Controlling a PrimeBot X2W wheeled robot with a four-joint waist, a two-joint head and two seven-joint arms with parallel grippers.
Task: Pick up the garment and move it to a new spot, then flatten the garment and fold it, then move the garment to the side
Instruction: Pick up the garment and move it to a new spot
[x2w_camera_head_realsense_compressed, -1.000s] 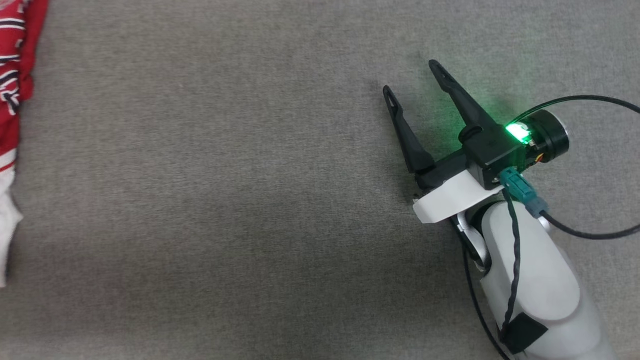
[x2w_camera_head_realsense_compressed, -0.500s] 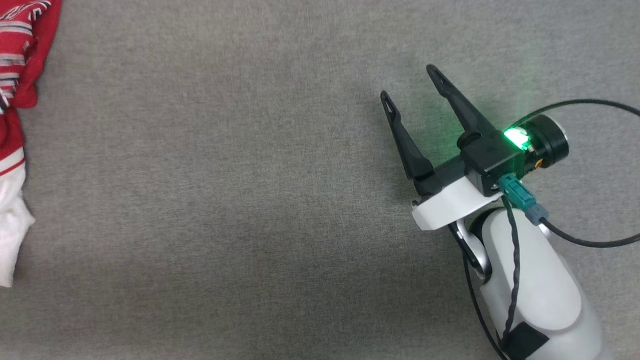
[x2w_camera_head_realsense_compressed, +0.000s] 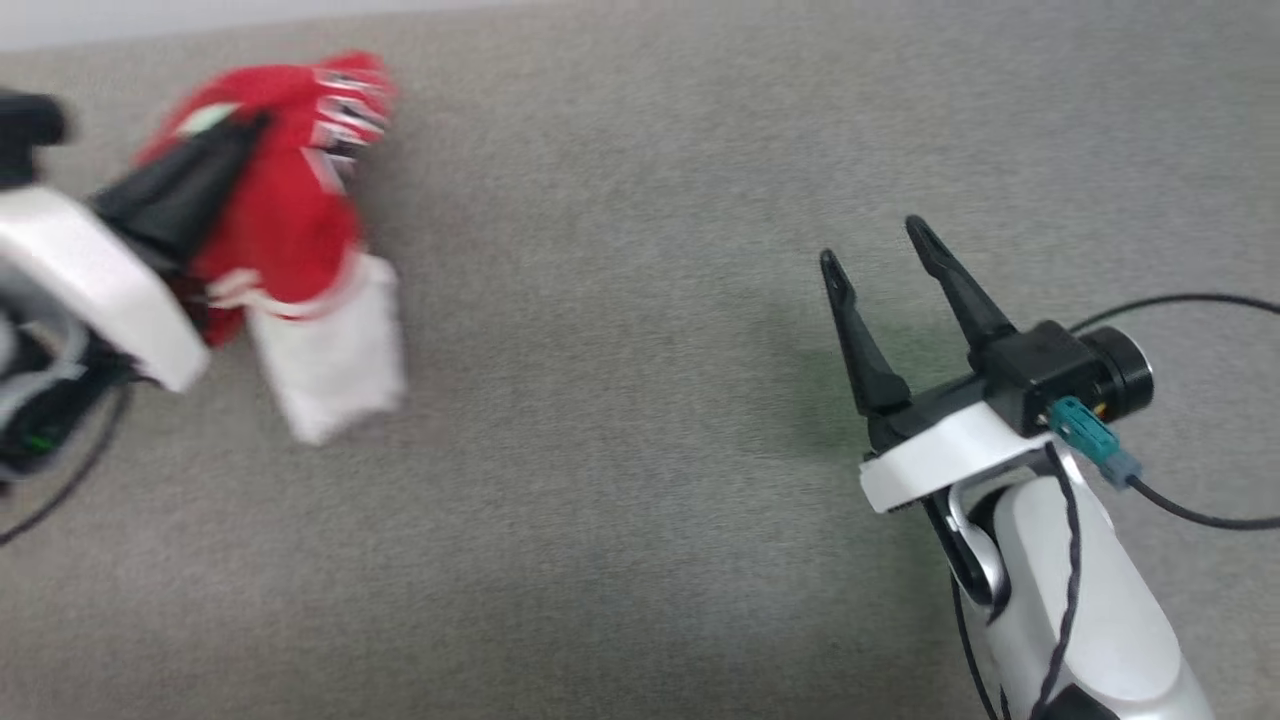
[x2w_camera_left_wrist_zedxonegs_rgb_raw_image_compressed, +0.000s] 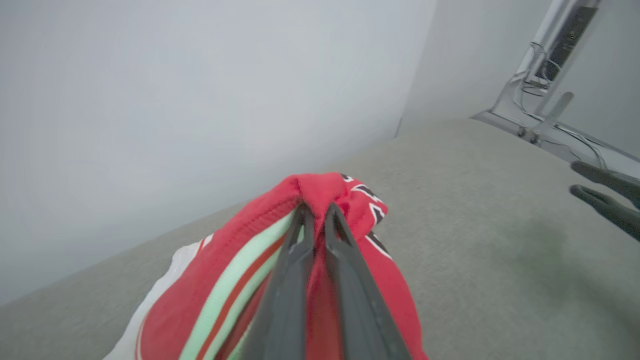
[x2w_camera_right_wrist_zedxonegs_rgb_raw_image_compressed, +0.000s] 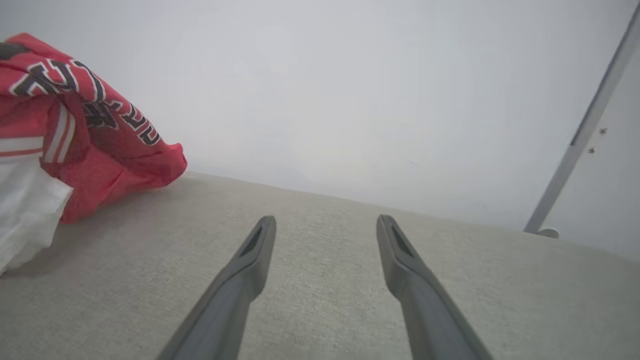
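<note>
Now pinching garment (x2w_camera_head_realsense_compressed: 295, 215) by a bunched fold in closed left gripper (x2w_camera_left_wrist_zedxonegs_rgb_raw_image_compressed: 316, 209); soft, light, limp, probably wants a second hold from wide-open, empty right gripper (x2w_camera_head_realsense_compressed: 872, 243).

red-and-white striped garment (x2w_camera_head_realsense_compressed: 290, 220), grey surface (x2w_camera_head_realsense_compressed: 640, 520)

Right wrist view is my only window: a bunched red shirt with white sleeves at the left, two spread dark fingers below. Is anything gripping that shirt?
Observer: Yes. The left wrist view shows the left gripper shut on a fold of the red jersey T-shirt with white sleeves.
Operator: Where on it?
Observer: Right beside the red-and-white striped trim.
Operator: And what carries my own fingers?
Observer: In the head view, a white forearm with a black cable running off to the right.
</note>
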